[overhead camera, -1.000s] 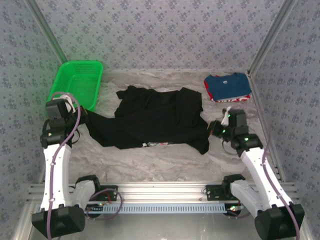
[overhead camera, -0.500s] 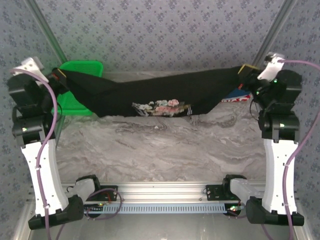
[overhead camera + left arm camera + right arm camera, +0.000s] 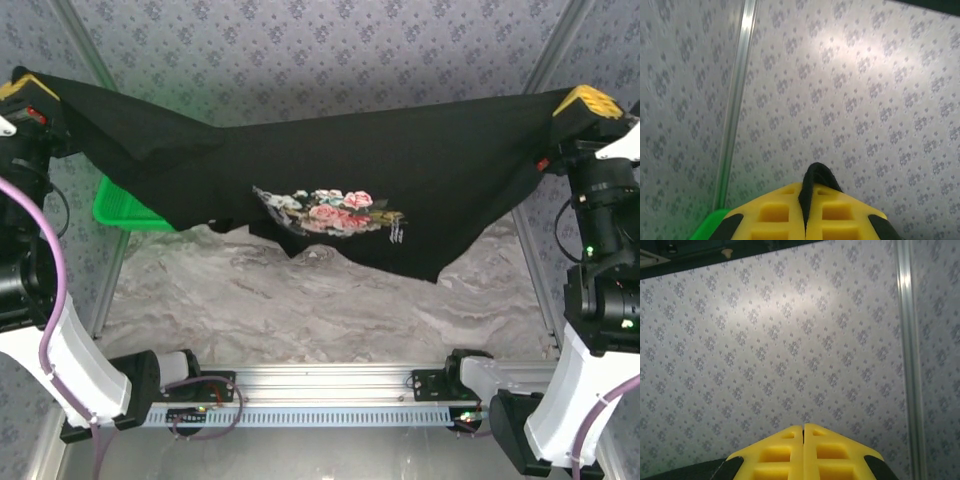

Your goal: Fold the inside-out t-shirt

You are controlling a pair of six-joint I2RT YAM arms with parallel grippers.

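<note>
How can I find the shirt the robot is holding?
Look above the marbled table, between the two arms. The black t-shirt hangs stretched from the left gripper to the right gripper. It's the big dark cloth with a flower print.

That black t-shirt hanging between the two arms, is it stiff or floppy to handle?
Probably floppy: the t-shirt sags in the middle between the left fingers and right fingers. Likely light, since pinched corners alone carry it. Its loose lower edge would probably swing when moved.
</note>
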